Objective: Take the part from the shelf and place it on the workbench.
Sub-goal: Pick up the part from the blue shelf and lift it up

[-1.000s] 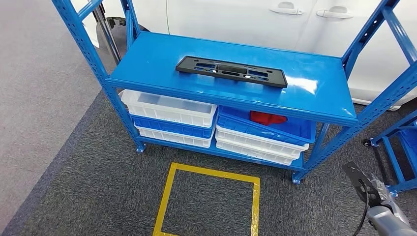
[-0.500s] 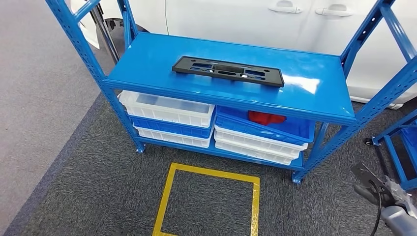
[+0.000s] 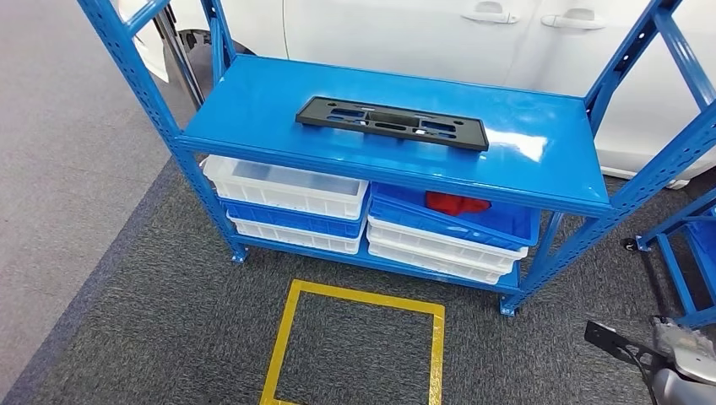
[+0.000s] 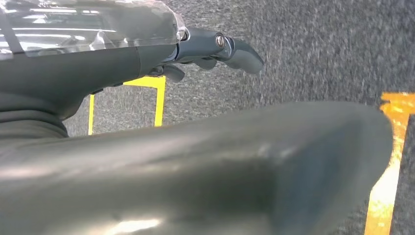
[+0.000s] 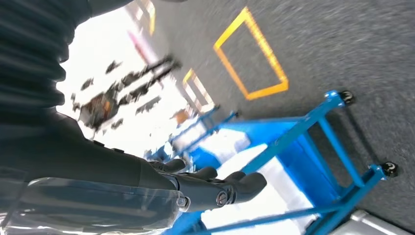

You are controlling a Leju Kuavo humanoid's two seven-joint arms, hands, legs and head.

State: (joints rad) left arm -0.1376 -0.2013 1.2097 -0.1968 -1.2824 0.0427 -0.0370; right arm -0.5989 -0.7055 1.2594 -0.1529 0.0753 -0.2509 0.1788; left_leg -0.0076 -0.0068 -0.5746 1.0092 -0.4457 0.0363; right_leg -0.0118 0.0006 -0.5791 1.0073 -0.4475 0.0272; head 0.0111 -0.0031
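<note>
The part (image 3: 391, 123) is a long flat black plastic plate with slots, lying on the top board of the blue shelf (image 3: 253, 101), near its middle. My right arm (image 3: 680, 371) hangs low at the bottom right, far below and to the right of the part. In the right wrist view my right hand (image 5: 215, 188) has its fingers stretched out with nothing in them. My left hand (image 4: 215, 46) hangs over the grey carpet, fingers loosely extended and holding nothing.
White bins (image 3: 287, 186) and a blue bin with a red thing (image 3: 457, 202) fill the lower shelf. A white car (image 3: 405, 34) stands behind. A yellow taped square (image 3: 355, 295) marks the carpet in front. A second blue wheeled rack (image 3: 688, 245) stands at the right.
My right arm has moved sideways at the bottom right corner. The view shifted slightly early on; the part has stayed in place on the shelf.
</note>
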